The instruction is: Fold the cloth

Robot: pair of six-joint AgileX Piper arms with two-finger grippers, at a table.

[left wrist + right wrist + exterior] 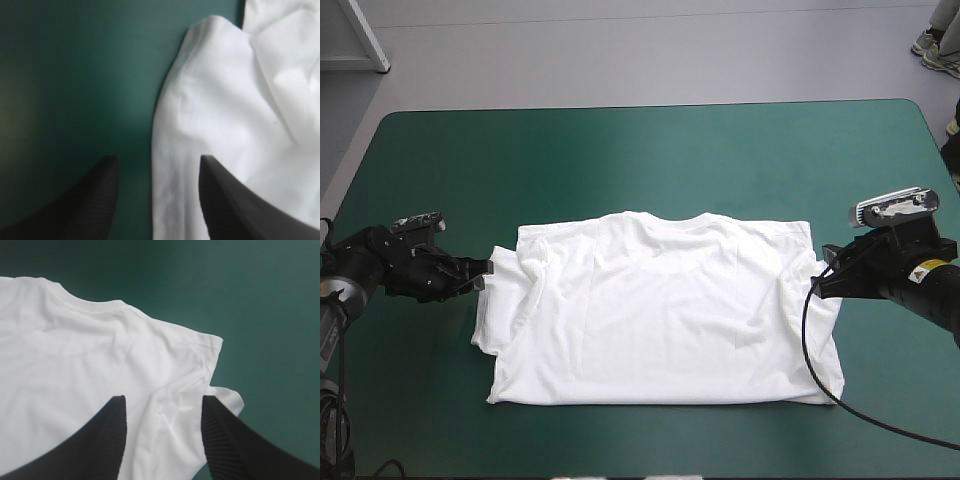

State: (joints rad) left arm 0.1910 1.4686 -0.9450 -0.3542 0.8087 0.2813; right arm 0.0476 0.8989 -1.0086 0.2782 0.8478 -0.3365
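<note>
The white T-shirt (pixel 660 310) lies flat in the middle of the table, collar toward the far edge, both sleeves sticking out at the sides of the body. My left gripper (pixel 485 272) sits low at the shirt's left edge near the shoulder, open. In the left wrist view the left gripper (pixel 157 159) straddles the folded side edge of the T-shirt (pixel 230 110), one finger over cloth, the other over the cover. My right gripper (pixel 823 270) is at the shirt's right edge. The right gripper (pixel 164 399) stands open over the shoulder area of the T-shirt (pixel 75 355), nothing pinched.
The teal-green cover (pixel 620 150) surrounds the T-shirt on all sides, with a wide band between the collar and the far edge and a narrower strip along the near edge.
</note>
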